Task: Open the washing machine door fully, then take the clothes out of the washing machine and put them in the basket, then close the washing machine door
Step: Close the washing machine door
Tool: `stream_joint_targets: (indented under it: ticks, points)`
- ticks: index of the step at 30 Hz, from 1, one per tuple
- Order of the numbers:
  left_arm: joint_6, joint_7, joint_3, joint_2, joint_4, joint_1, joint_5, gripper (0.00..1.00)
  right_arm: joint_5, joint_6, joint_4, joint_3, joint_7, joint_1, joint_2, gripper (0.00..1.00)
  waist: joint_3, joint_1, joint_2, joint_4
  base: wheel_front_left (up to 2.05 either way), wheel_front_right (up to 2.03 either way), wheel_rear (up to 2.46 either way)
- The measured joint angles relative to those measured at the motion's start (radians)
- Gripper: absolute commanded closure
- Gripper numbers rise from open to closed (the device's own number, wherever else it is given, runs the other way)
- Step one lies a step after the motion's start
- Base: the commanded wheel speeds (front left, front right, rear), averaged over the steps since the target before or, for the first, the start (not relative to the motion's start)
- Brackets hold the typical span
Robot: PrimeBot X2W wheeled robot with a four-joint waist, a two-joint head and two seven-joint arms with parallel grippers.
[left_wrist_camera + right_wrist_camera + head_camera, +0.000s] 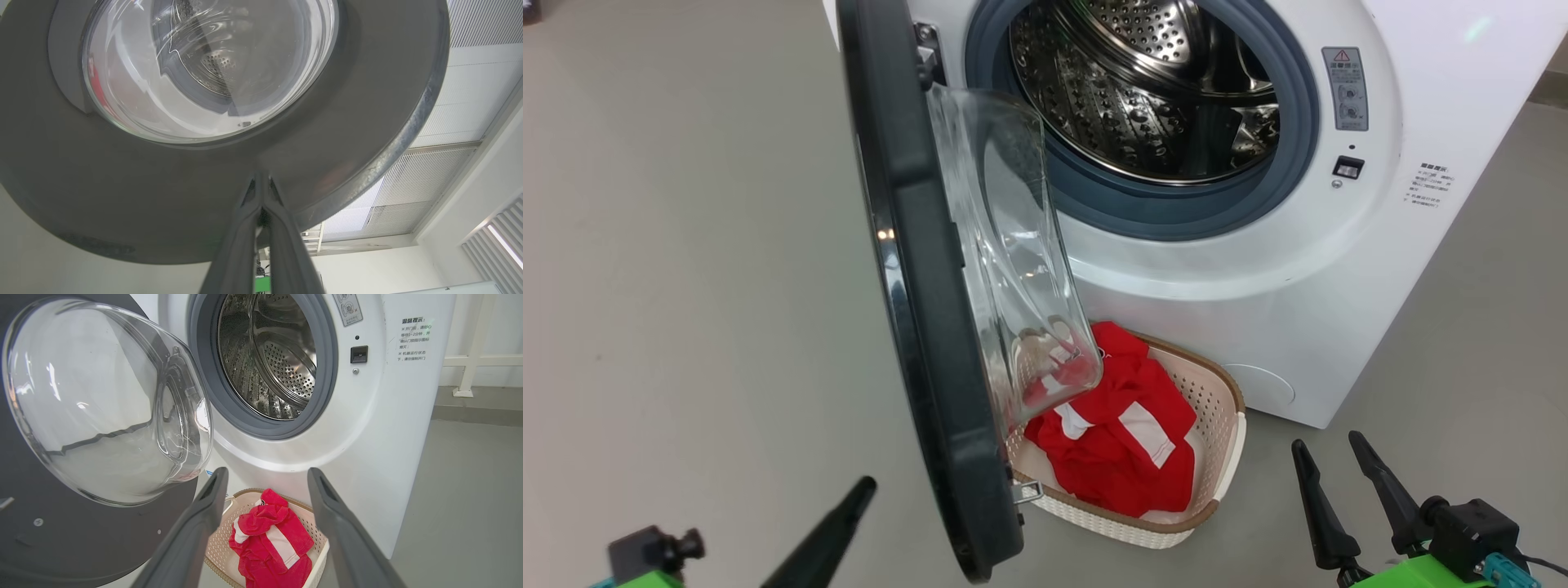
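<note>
**Door standing open, red clothes lying in the basket**

The washing machine door (915,286) is standing open, edge-on to my head camera. It is hiding the left side of the basket (1221,392) and part of the clothes (1127,445), some of which I am seeing only blurred through the door's glass bowl (1013,261). The frame is cutting off the top of the washing machine (1258,278). The back of the drum (1143,82) is sitting in shadow, and what is showing is perforated steel.

A grey warning label (1344,88) with a red triangle is sitting above the latch slot (1347,167), with print too small to read. Further right, a printed notice (413,339) in Chinese is headed 温馨提示, and I am not making out the finer lines.

The door is showing a wide glossy dark rim. The machine is white, with a grey rubber ring (1176,216) round the opening. The clothes, bright red with white panels, are lying heaped in the cream, brown-rimmed basket, which is sitting on the floor (686,245) just in front of the machine, below the opening.

I am keeping my left gripper (261,179) pressed shut on nothing, its tips a little short of the rim's outer face; they are not touching. My right gripper (1327,445) is hovering spread wide and empty, apart from the basket.
</note>
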Motion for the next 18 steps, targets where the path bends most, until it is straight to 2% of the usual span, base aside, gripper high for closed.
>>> stream_joint_targets:
  ticks: [7,10,18]
  points:
    - [0.000,0.022,-0.034,-0.022,0.007,-0.002,0.069,1.00,0.000,0.000,0.000,0.002,0.000,-0.003,0.000,0.00,0.009,0.0000,0.0000,-0.015,0.00,0.00,0.00]
    - [0.000,0.005,-0.059,-0.026,0.018,-0.008,0.106,1.00,0.000,0.000,0.000,0.003,0.000,-0.003,0.000,0.00,0.016,0.0000,0.0000,-0.027,0.00,0.00,0.00]
    - [0.000,-0.037,-0.123,-0.034,0.023,-0.070,0.123,1.00,0.000,0.000,-0.005,-0.002,0.000,-0.032,0.000,0.00,0.043,0.0000,0.0001,-0.069,0.00,0.00,0.00]
